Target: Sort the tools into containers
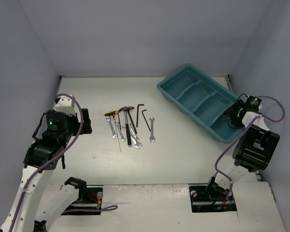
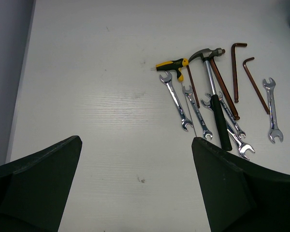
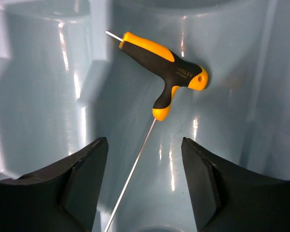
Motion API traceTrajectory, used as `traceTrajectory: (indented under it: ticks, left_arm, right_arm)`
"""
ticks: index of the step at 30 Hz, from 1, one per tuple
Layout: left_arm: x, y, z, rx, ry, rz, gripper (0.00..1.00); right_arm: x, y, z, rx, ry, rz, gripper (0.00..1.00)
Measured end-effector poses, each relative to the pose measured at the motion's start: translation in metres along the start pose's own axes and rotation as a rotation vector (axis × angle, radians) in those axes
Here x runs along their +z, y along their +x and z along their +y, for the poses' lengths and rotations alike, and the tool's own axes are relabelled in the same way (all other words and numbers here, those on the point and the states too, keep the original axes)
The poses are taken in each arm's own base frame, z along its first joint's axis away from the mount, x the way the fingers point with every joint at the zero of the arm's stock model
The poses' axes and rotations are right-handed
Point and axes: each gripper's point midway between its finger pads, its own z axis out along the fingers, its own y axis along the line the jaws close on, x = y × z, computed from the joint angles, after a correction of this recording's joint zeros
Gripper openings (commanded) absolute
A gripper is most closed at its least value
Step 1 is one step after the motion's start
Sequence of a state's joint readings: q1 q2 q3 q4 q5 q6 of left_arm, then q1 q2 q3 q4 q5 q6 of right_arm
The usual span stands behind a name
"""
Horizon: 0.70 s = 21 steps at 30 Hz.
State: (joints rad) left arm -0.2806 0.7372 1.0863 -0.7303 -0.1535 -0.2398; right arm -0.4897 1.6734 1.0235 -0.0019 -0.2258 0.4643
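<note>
The teal-blue tray (image 1: 183, 77) stands at the back right with parallel compartments. My right gripper (image 1: 234, 117) hangs open over its near-right compartment. In the right wrist view a yellow-and-black T-handle hex key (image 3: 166, 67) lies loose on the tray floor (image 3: 241, 111) beyond my right gripper (image 3: 145, 150). The other tools lie in a cluster mid-table: silver wrenches (image 1: 119, 130), a black-handled hammer (image 1: 127, 126), dark hex keys (image 1: 145, 118), another yellow-and-black handled tool (image 1: 111, 113). My left gripper (image 1: 87, 122) is open, left of the cluster (image 2: 210, 104), above bare table (image 2: 135, 145).
Grey walls close in the table on the left, back and right. A lone silver wrench (image 1: 152, 129) lies to the right of the cluster. The arm bases sit at the near edge.
</note>
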Motion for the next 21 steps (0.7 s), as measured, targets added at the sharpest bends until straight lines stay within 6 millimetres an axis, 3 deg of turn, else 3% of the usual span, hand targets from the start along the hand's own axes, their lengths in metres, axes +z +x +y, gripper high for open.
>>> traceTrajectory:
  ticks: [6,9,12,14,16,19,21]
  left_arm:
    - [0.001,0.001,0.000,-0.005,-0.002,0.007,0.95]
    - [0.004,0.003,-0.001,-0.010,-0.003,0.018,0.95]
    - [0.008,0.005,-0.003,-0.020,-0.005,0.035,0.95]
    - [0.011,0.007,-0.004,-0.026,-0.006,0.048,0.95]
    - [0.014,0.009,-0.005,-0.036,-0.008,0.062,0.95]
    - [0.018,0.012,-0.006,-0.052,-0.014,0.083,0.95]
    - [0.020,0.016,-0.005,-0.058,-0.023,0.101,0.95]
  right_arm:
    - [-0.039,-0.030,0.032,-0.058,-0.063,-0.113,0.63]
    - [-0.070,-0.041,0.070,-0.142,-0.131,-0.183,0.62]
    - [-0.104,-0.037,0.122,-0.255,-0.233,-0.235,0.60]
    - [-0.125,-0.018,0.160,-0.349,-0.312,-0.248,0.59]
    - [-0.142,0.013,0.195,-0.448,-0.392,-0.230,0.59]
    - [-0.161,0.084,0.241,-0.613,-0.497,-0.158,0.54]
    - [-0.171,0.137,0.261,-0.716,-0.556,-0.088,0.51]
